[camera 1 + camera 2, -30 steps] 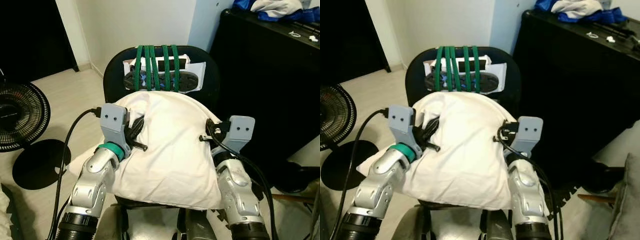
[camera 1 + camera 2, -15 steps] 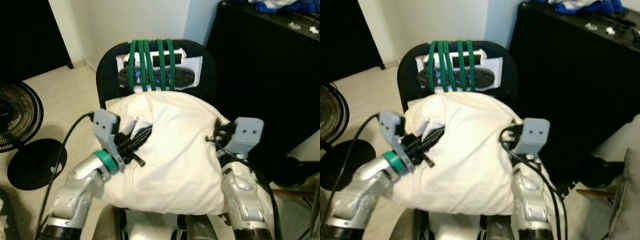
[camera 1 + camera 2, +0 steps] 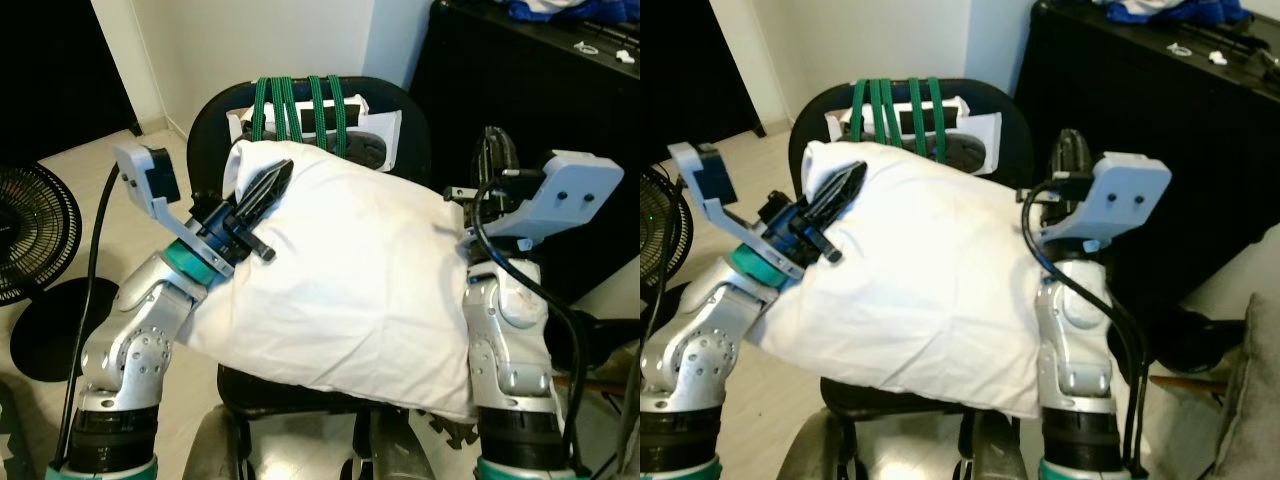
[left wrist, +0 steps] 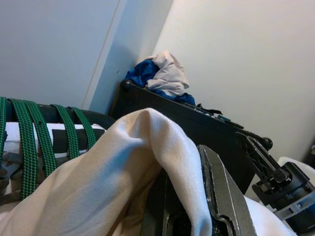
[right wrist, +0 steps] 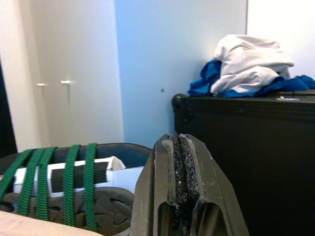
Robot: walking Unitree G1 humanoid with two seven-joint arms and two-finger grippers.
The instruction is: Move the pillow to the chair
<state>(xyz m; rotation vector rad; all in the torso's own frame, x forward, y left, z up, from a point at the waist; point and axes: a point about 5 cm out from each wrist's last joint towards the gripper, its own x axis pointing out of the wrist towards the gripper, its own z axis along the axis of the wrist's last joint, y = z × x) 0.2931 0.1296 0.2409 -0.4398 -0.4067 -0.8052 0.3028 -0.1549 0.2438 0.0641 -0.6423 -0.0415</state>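
The white pillow [image 3: 340,270] hangs across both my arms, over the seat of the black office chair [image 3: 208,135]. Green straps [image 3: 300,100] wrap the chair's backrest. My left gripper [image 3: 276,178] points up at the pillow's far left corner and is shut on a fold of it; in the left wrist view the cloth [image 4: 123,162] drapes over one finger [image 4: 221,196]. My right gripper [image 3: 493,145] stands upright at the pillow's right edge. Its pads [image 5: 181,162] are pressed together with nothing between them, and the forearm props the pillow from the side.
A tall black case [image 3: 545,90] stands close on the right, with blue and white clothes [image 5: 251,64] piled on top. A black floor fan [image 3: 35,230] and its round base [image 3: 40,320] sit on the left. White wall lies behind the chair.
Both arms have risen and tilted their grippers upward, lifting the pillow higher over the seat. The left wrist has swung out to the left.
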